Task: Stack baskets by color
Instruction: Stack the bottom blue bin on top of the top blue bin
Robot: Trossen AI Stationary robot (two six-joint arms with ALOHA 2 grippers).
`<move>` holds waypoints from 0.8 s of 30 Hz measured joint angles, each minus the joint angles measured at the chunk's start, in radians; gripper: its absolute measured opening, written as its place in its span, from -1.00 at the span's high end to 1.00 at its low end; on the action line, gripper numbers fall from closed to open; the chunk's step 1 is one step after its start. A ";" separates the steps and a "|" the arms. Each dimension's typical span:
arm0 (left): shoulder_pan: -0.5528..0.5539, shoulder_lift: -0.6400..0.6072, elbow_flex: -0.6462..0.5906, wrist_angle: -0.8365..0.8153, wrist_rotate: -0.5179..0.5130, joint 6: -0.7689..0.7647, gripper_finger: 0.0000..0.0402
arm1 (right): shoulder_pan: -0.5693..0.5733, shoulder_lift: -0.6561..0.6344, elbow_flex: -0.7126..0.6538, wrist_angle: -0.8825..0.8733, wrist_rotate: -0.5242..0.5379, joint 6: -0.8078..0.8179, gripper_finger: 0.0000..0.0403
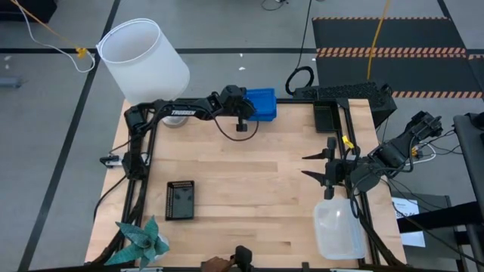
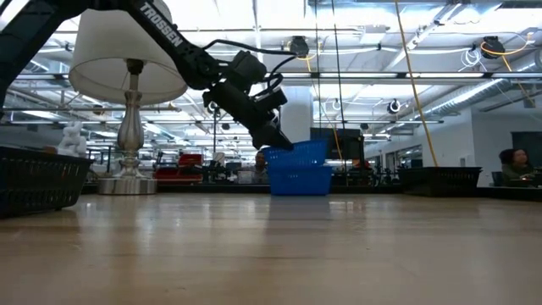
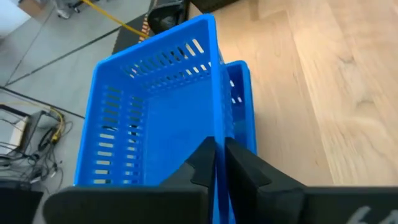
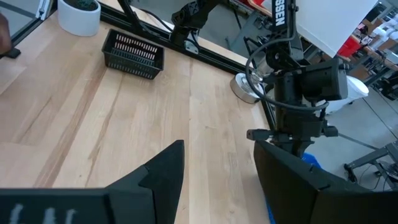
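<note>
Blue baskets (image 1: 261,104) at the table's far edge, one nested askew in the other, upper one's rim wall pinched between the left gripper (image 3: 219,163) fingers. Black slotted basket (image 1: 180,199) lying alone near-left on bare wood, another black basket (image 1: 327,118) at the far-right edge, clear basket (image 1: 338,227) at the near-right edge. Right gripper (image 1: 310,165) spread wide above the right side, with open tabletop (image 1: 249,174) across the middle.

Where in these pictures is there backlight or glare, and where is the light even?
Low view: the bright ceiling lights behind leave the left hand dark, and the table shows a pale sheen. High view: even light, only faint shadows, and the clear basket barely stands out.
</note>
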 joint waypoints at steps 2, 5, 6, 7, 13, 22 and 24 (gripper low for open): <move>0.000 0.000 0.000 -0.017 -0.002 0.002 0.84 | 0.000 0.000 0.000 -0.001 0.000 0.000 0.07; 0.001 0.000 0.000 -0.038 -0.003 -0.004 0.86 | 0.000 0.000 0.000 -0.001 0.000 0.000 0.07; 0.001 0.000 0.000 -0.038 -0.003 -0.004 0.88 | 0.000 0.000 0.000 -0.001 0.000 0.000 0.07; 0.001 0.000 0.000 -0.041 -0.003 -0.003 0.90 | 0.000 0.000 0.000 -0.001 0.000 0.000 0.07; 0.001 0.000 0.000 -0.041 -0.028 -0.027 0.90 | 0.000 0.000 0.000 -0.001 0.000 0.000 0.07; 0.001 0.000 0.000 -0.042 -0.046 -0.047 0.80 | 0.000 0.000 0.000 -0.001 0.000 0.000 0.07; 0.001 0.000 0.000 -0.042 -0.046 -0.049 0.80 | 0.000 0.000 0.000 -0.001 0.000 0.000 0.07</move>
